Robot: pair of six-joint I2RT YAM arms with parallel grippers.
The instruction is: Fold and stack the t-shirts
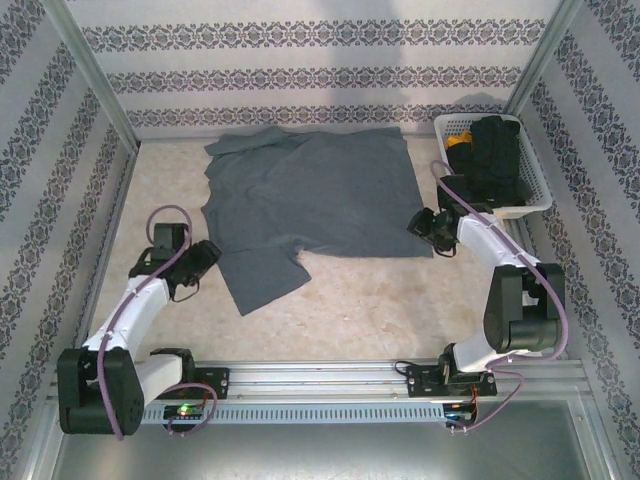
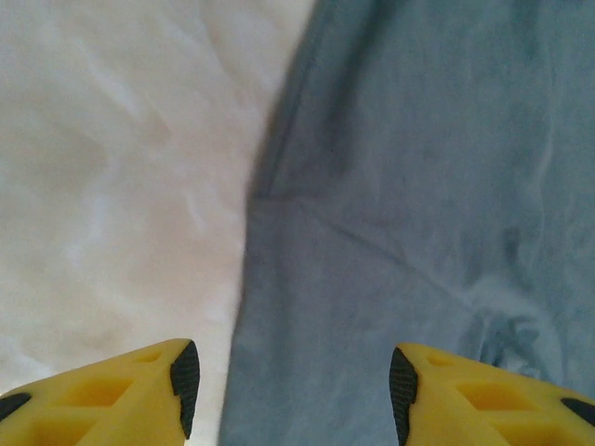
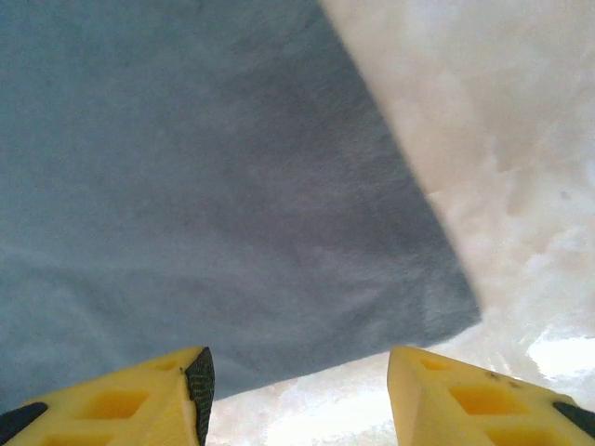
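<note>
Pale marbled counter (image 1: pixel 380 310) across the overhead frame, walled by patterned panels (image 1: pixel 300 60). On it, centre to upper centre: one slate blue-grey t-shirt (image 1: pixel 320 195). Lies spread mostly flat, one sleeve trailing toward the lower left, upper-left edge rumpled. Upper right: white basket (image 1: pixel 540 195) holding dark bundled things (image 1: pixel 495 150). Centre left, just beside the trailing sleeve: left hand (image 1: pixel 205 258), fingers apart in its wrist view, cloth edge running between them, gripping nothing. At the shirt's lower-right corner: right hand (image 1: pixel 428 225), fingers likewise apart, the corner ahead of them.
</note>
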